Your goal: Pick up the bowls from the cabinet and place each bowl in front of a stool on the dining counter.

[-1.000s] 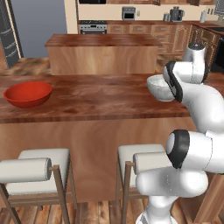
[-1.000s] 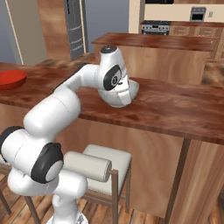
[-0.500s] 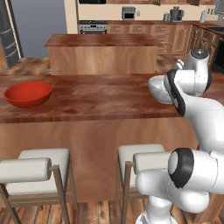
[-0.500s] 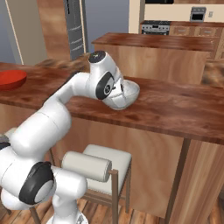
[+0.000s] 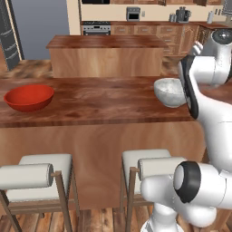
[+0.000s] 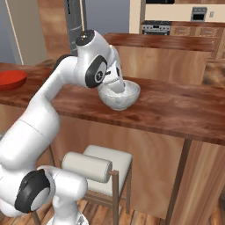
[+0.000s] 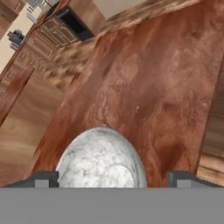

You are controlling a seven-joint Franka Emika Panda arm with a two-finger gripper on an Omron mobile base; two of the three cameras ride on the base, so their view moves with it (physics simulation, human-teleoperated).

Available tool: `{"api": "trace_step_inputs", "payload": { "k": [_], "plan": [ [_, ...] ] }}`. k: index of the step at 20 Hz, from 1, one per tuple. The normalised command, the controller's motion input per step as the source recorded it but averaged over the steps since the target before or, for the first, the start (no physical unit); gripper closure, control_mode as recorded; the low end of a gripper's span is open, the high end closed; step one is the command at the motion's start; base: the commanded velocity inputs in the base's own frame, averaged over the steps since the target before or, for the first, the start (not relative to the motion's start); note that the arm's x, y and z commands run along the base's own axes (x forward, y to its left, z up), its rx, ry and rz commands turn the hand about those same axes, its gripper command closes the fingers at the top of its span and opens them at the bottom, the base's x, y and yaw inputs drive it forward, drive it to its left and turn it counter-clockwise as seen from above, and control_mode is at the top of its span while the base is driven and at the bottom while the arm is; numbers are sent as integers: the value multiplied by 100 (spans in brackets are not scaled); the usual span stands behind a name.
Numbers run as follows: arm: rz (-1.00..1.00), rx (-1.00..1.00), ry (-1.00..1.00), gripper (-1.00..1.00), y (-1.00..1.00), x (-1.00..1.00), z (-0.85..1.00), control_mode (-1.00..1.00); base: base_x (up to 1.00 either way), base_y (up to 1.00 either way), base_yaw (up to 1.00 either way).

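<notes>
On the dining counter [image 5: 104,106]: both bowls set down.
Gripper [image 7: 113,178] jaws stand wide apart, holding nothing, above the marbled bowl [image 6: 119,95]; red bowl [image 5: 28,97] sits well apart, each above a stool [image 5: 38,179].

The long dining counter [image 5: 99,102] of dark reddish wood grain carries two bowls, well apart. The red bowl [image 5: 28,97] sits toward its left end, and the grey-white marbled bowl [image 5: 169,92] stands upright on the top toward its right end.
</notes>
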Motion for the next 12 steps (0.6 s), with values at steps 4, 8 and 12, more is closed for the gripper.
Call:
{"api": "trace_step_inputs", "payload": {
  "k": [4, 8, 12],
  "plan": [
    [0, 0, -3, -100, 25, -100, 0, -100, 0, 0, 0],
    [4, 2, -15, -100, 35, -100, -24, -100, 0, 0, 0],
    [8, 5, -34, -100, 38, -100, -37, -100, 0, 0, 0]
  ]
}}
